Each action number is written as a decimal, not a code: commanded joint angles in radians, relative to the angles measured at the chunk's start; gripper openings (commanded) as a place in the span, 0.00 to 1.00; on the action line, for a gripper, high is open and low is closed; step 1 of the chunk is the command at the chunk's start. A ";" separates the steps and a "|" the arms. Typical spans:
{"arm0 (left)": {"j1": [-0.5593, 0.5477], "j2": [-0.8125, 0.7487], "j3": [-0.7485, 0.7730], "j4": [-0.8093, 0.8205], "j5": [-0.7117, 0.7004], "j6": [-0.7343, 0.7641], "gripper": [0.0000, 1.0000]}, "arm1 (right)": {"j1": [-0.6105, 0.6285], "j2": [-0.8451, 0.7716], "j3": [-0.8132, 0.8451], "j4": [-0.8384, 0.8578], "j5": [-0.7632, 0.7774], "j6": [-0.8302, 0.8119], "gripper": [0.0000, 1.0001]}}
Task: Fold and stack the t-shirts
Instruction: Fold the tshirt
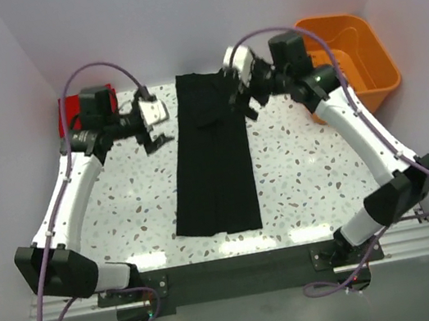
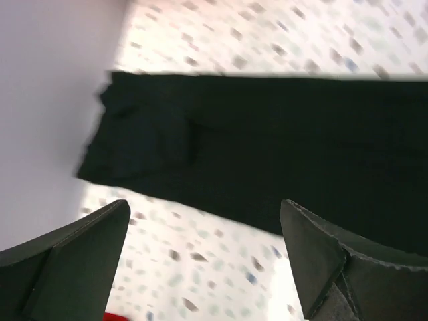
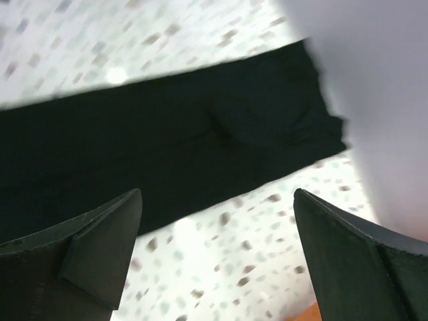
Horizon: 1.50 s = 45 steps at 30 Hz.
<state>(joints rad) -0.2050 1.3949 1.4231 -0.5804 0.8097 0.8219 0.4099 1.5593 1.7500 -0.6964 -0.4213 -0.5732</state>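
Tabletop [image 1: 307, 169] just past the arm bases carries the near hem of the black t-shirt [image 1: 210, 161]. The shirt lies folded into a long narrow strip running away from you down the middle. Farther along, your left gripper [image 1: 154, 140] hangs just left of the strip and your right gripper [image 1: 244, 107] is over its right edge. Both are spread wide and hold nothing; the right one is well clear of the cloth. Both wrist views are blurred, so the layers at the shirt's far end read only as a vague tucked sleeve. At the far left, the red t-shirt [image 1: 64, 120] is mostly hidden behind the left arm. An orange basket [image 1: 378, 73] sits far right, partly screened by the right arm.
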 commanded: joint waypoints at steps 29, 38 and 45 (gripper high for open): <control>-0.149 -0.162 -0.843 -0.306 -0.067 0.996 0.62 | 0.553 -0.124 -0.988 0.163 0.076 -0.462 0.52; -0.165 -0.077 -0.854 -0.243 -0.099 1.025 0.61 | 0.553 -0.094 -1.040 0.192 0.130 -0.494 0.48; -0.200 -0.013 -0.843 -0.145 -0.116 0.947 0.51 | 0.555 -0.048 -1.038 0.242 0.157 -0.453 0.30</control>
<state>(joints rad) -0.3767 1.3445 0.5835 -0.8391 0.7185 1.8008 0.9604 1.4548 0.7341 -0.5282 -0.3206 -1.0283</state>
